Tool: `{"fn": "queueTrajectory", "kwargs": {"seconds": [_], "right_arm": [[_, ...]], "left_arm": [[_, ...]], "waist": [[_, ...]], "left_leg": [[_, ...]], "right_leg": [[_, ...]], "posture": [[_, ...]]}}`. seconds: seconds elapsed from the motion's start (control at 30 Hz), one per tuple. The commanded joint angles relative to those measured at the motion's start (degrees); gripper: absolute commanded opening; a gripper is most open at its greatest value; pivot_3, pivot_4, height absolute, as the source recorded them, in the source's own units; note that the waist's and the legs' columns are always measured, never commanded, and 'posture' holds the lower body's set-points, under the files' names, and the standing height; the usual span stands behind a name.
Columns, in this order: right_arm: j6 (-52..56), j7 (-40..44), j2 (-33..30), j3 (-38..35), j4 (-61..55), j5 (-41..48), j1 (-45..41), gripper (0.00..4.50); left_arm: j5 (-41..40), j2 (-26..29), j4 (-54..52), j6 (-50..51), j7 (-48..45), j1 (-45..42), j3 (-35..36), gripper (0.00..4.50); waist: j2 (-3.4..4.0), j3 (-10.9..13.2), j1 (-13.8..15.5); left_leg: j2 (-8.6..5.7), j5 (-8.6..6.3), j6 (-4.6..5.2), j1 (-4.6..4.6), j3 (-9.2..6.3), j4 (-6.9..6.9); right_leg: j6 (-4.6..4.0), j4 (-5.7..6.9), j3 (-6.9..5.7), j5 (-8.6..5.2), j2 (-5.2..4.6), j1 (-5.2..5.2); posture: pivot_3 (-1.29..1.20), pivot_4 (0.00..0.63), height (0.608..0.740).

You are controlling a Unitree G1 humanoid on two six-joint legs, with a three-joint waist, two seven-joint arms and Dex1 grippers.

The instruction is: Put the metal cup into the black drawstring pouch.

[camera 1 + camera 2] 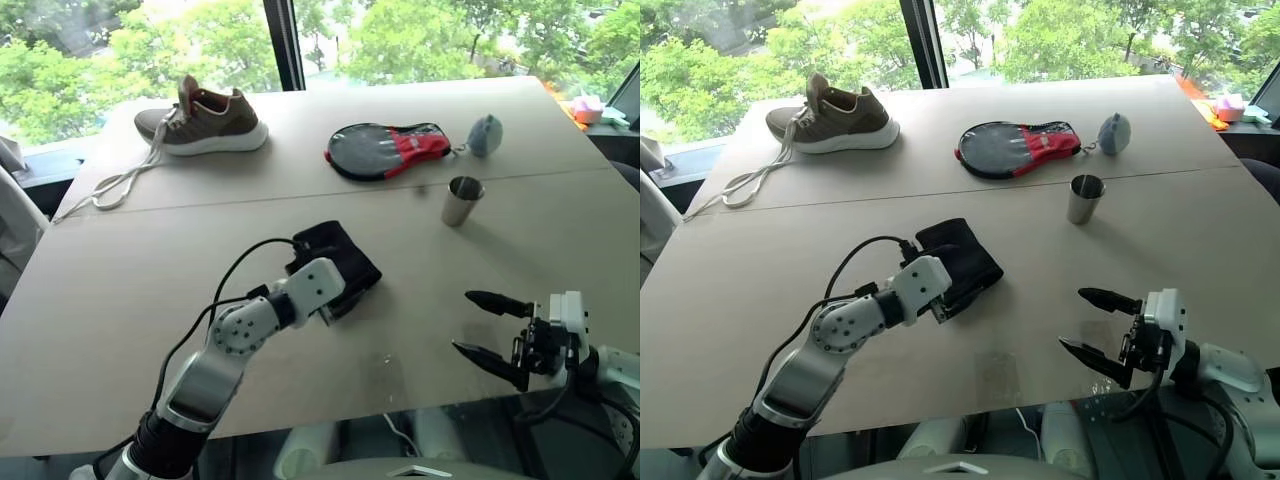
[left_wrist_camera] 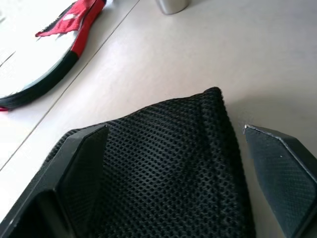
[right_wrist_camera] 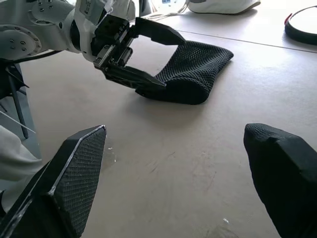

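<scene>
From the head camera, the pale beige desk [image 1: 120,300] carries the small shiny silver steel cup [image 1: 462,201], standing upright right of centre, apart from both arms. Just behind it lie a flat black-and-red paddle case [image 1: 385,150] and, at the case's right end, a grey fuzzy ball [image 1: 485,135]. A brown knit shoe with a white sole [image 1: 205,120] sits at the far left, its white laces trailing toward the desk edge. The small soft black mesh drawstring pouch [image 1: 340,255] lies flat near the middle of the desk, well left of the cup. The left gripper [image 3: 148,57] reaches to the pouch's near end, while the right gripper [image 1: 490,328] hovers over the near right edge of the desk, its fingers spread wide and holding nothing.

In the left wrist view, the black mesh fabric lies between the two fingers [image 2: 81,158], which stand wide apart on either side of it — not closed on it. The base of the cup shows beyond the pouch, and part of the paddle case lies off to one side.

In the right wrist view, the right fingers [image 3: 74,173] stand wide with bare desk between them. Ahead, the left gripper straddles the end of the pouch, one finger above the fabric and one low beside it — whether they touch it cannot be told.
</scene>
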Motion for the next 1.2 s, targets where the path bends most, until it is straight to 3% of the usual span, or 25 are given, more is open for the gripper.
{"fn": "queueTrajectory", "kwargs": {"seconds": [0.03, 0.37, 0.57, 0.63, 0.73, 0.9, 1.2], "right_arm": [[-1.97, -0.37, 0.38, -0.99, -1.75, 0.15, 0.43, 4.47], [-3.59, -0.64, 0.67, -0.90, 0.87, -0.47, -0.88, 4.47], [-3.63, -0.50, 0.80, -0.86, 1.28, -0.55, -0.87, 4.47], [-3.70, -0.45, 0.83, -0.97, 1.37, -0.52, -0.69, 4.50], [-3.67, -0.39, 0.74, -1.09, 1.39, -0.49, -0.47, 4.50], [-3.66, -0.67, 0.81, -1.16, 1.43, -0.54, -0.59, 4.50], [-3.65, -1.40, 1.18, -0.83, 1.70, -0.84, -1.35, 4.50]], "left_arm": [[4.37, -0.30, -0.09, -1.53, 2.01, -0.79, -1.29, 4.50], [7.30, 1.12, -1.58, -1.77, -0.32, 0.36, -1.43, 4.50], [14.11, 1.30, 0.32, -4.20, 7.08, 2.22, 1.23, 4.50], [15.11, 1.34, 1.61, -5.33, 8.71, 3.23, 2.23, 3.70], [16.37, 1.93, 2.74, -6.85, 8.95, 3.19, 2.57, 2.08], [18.28, 1.37, 4.15, -7.81, 9.95, 2.45, 3.39, 0.04], [16.25, 0.51, 5.40, -9.75, 10.17, 1.49, 6.42, 0.04]], "waist": [[0.00, 0.00, -0.07], [-0.01, 0.01, -0.18], [-0.01, 0.01, -0.22], [-0.01, 0.01, -0.17], [-0.01, 0.01, -0.15], [-0.01, 0.01, -0.11], [-0.01, 0.01, -0.16]], "left_leg": [[0.00, 0.03, -0.05, 0.00, 0.00, 0.00], [0.00, 0.03, -0.04, 0.01, 0.00, 0.00], [0.00, 0.03, -0.04, 0.02, 0.00, 0.00], [0.00, 0.03, -0.05, 0.02, 0.00, 0.00], [0.00, 0.00, 0.00, 0.02, 0.00, 0.00], [0.00, 0.01, -0.01, 0.02, 0.00, 0.01], [0.00, 0.01, -0.01, 0.02, 0.00, 0.01]], "right_leg": [[0.00, 0.00, 0.01, 0.00, 0.00, 0.00], [0.00, 0.03, 0.01, 0.00, 0.00, 0.00], [0.00, 0.02, 0.02, 0.00, 0.00, -0.01], [0.00, 0.03, 0.02, 0.00, 0.00, -0.01], [0.00, 0.04, 0.01, 0.00, 0.00, -0.01], [0.01, 0.04, -0.01, 0.00, -0.01, -0.01], [0.01, 0.06, 0.00, 0.00, -0.01, -0.01]], "posture": [[0.00, 0.150, 0.740], [0.00, 0.150, 0.740], [0.00, 0.150, 0.740], [0.00, 0.150, 0.740], [0.00, 0.150, 0.740], [0.00, 0.150, 0.740], [0.00, 0.150, 0.740]]}}
